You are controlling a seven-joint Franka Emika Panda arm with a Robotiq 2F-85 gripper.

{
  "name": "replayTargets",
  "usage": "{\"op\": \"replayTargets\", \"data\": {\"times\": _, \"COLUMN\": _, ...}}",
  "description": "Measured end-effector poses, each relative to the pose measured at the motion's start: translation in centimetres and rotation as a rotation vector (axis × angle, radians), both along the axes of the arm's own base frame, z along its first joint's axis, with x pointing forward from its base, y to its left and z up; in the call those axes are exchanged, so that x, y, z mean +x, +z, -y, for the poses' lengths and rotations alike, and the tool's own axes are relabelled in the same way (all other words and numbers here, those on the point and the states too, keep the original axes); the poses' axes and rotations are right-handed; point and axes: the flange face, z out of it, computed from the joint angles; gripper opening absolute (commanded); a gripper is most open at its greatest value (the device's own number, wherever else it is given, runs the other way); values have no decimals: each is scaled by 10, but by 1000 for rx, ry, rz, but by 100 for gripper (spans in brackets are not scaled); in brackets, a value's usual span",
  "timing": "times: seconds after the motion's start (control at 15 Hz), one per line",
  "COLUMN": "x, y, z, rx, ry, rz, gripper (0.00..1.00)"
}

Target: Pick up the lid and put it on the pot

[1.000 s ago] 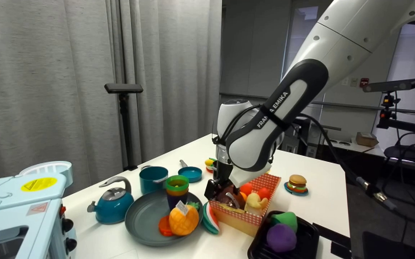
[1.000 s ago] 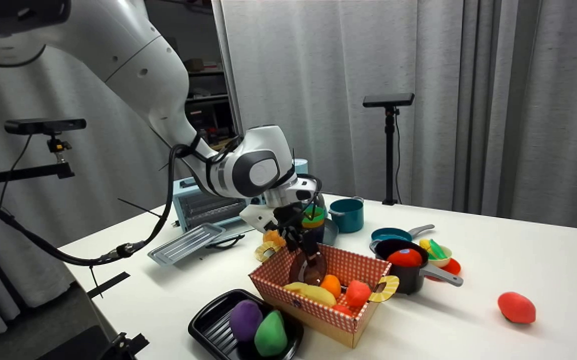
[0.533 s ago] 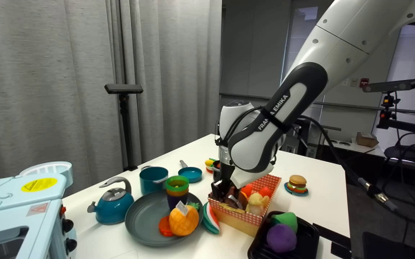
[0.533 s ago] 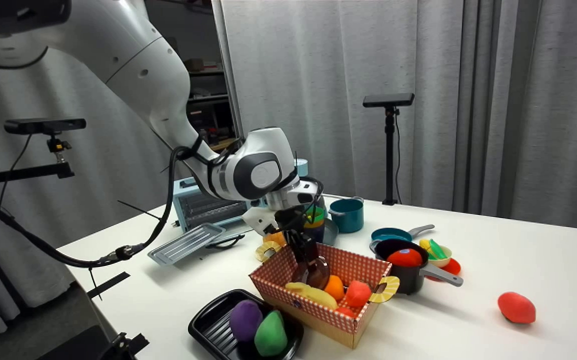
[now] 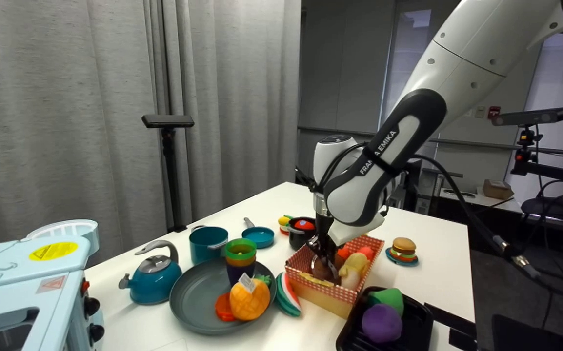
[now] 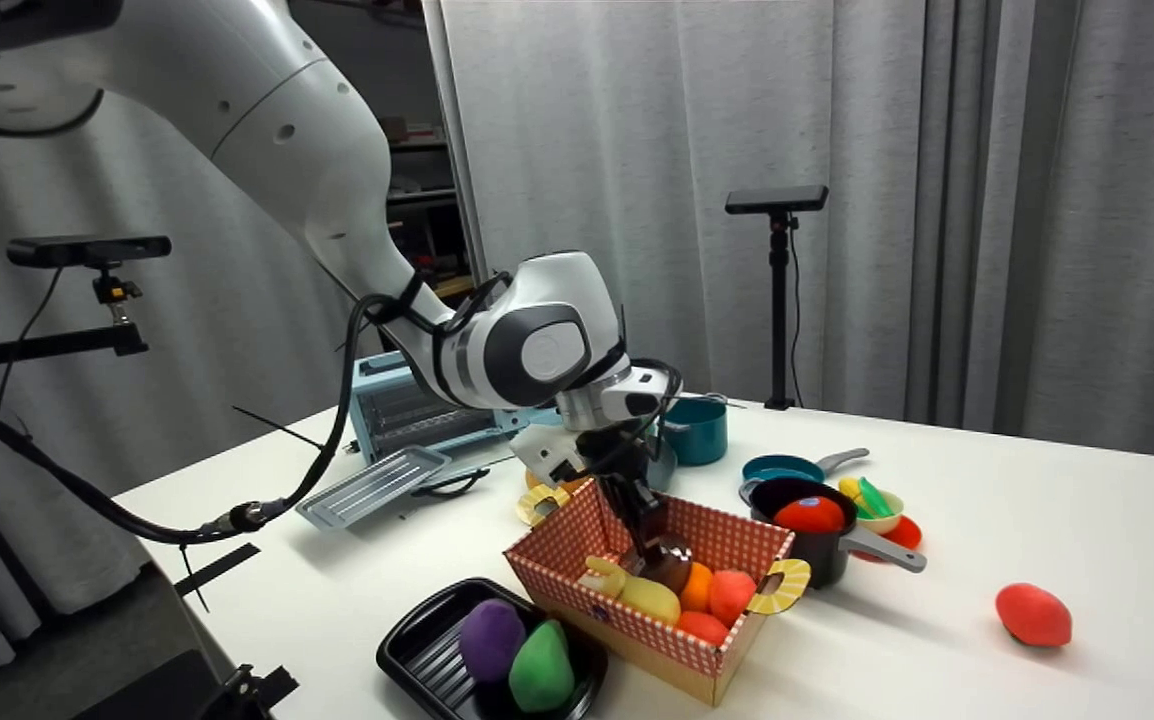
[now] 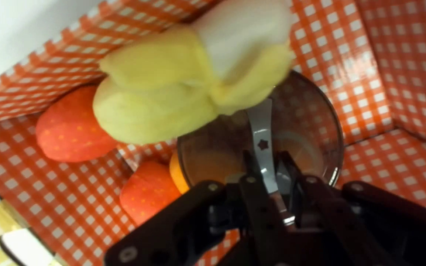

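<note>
Two pots stand on the white bench [image 6: 1117,540]: a teal pot [image 6: 695,434] close to the edge that runs along the grey curtain [image 6: 867,250], and a dark pot [image 6: 819,562] farther in from that edge, with a red toy [image 6: 810,515] inside it. The lid [image 7: 305,107], brown and see-through, is in the red-checked box [image 6: 637,640], which sits in from the bench's edges, near the dark pot. The gripper [image 7: 267,159] reaches down into this box. In the wrist view its two fingers [image 7: 250,168] are only a little apart, one on each side of the lid's handle [image 7: 263,142]; I cannot tell whether they press on it. A peeled toy banana [image 7: 157,103] overlaps part of the lid, with a toy orange [image 7: 178,173] and red toy fruit [image 7: 149,194] just beside.

Next to the box, toward the edge marked with black tape [image 6: 217,570], a black tray [image 6: 427,645] holds a purple toy [image 6: 492,640] and a green toy [image 6: 542,668]. In an exterior view a toy burger [image 5: 403,246] on a blue plate [image 5: 402,262] sits between the box and the bench's right-hand edge. A teal kettle [image 5: 155,280] stands toward the curtain edge, and beside it a grey pan [image 5: 191,302] bears stacked cups [image 5: 240,258] and a toy pineapple [image 5: 250,300]. In an exterior view a pink-red toy [image 6: 1034,615] lies well apart from the box and the pots.
</note>
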Motion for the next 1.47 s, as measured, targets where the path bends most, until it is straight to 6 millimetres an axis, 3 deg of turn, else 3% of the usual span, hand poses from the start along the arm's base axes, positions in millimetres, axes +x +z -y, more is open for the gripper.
{"op": "replayTargets", "data": {"times": 0.27, "x": -5, "y": 2, "z": 24, "rx": -18, "ry": -31, "rz": -2, "gripper": 4}}
{"op": "replayTargets", "data": {"times": 0.73, "x": -8, "y": 1, "z": 25, "rx": 22, "ry": -76, "rz": -2, "gripper": 4}}
{"op": "replayTargets", "data": {"times": 0.87, "x": -4, "y": 24, "z": 38, "rx": 46, "ry": -110, "rz": 1, "gripper": 4}}
{"op": "replayTargets", "data": {"times": 1.27, "x": 14, "y": 133, "z": 67, "rx": 70, "ry": -175, "rz": 34, "gripper": 4}}
{"op": "replayTargets", "data": {"times": 1.47, "x": 25, "y": 163, "z": 74, "rx": 71, "ry": -188, "rz": 25, "gripper": 4}}
